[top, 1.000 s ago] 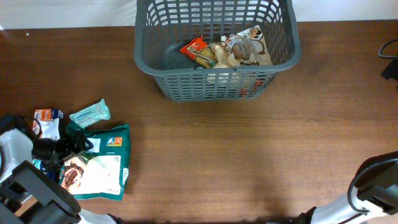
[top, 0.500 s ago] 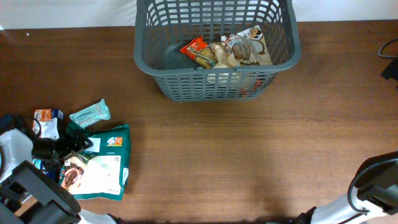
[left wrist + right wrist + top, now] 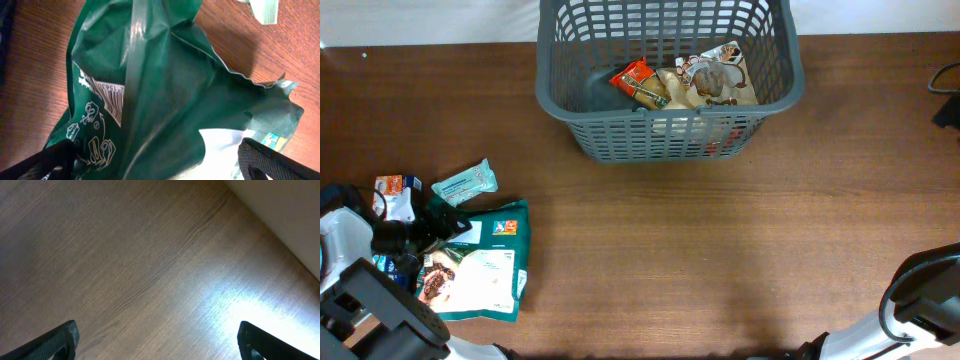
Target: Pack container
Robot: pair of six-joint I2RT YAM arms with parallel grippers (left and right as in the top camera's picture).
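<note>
We see the basket [image 3: 582,112] at the far edge of the worktop [image 3: 720,250], a little right of the middle. It is big and dark grey, with slots in its sides. Inside it, an orange packet [image 3: 637,80] lies next to a white and brown packet [image 3: 717,78], and the two touch. Both sit toward the near wall. Something red shows through the slots at the front, but we cannot tell what it is.

The brown wood around the basket is bare. Well apart from it, at the near left of the worktop, there is a small heap of packets. A green bag [image 3: 492,262] is the biggest one and lies flat. From close up it looks crinkled, and we see a barcode [image 3: 107,97] and small white drawings on it. A pale green packet [image 3: 465,183] lies just beyond the bag. A small orange and white packet [image 3: 395,187] lies to the left of that.

The left gripper [image 3: 159,159] is low over the green bag. Its jaws stand wide open, both above the bag. We cannot tell if they touch it, and it holds nothing.

The right gripper [image 3: 157,340] is at the near right, far from the basket. It is wide open too, with only bare wood under it.
</note>
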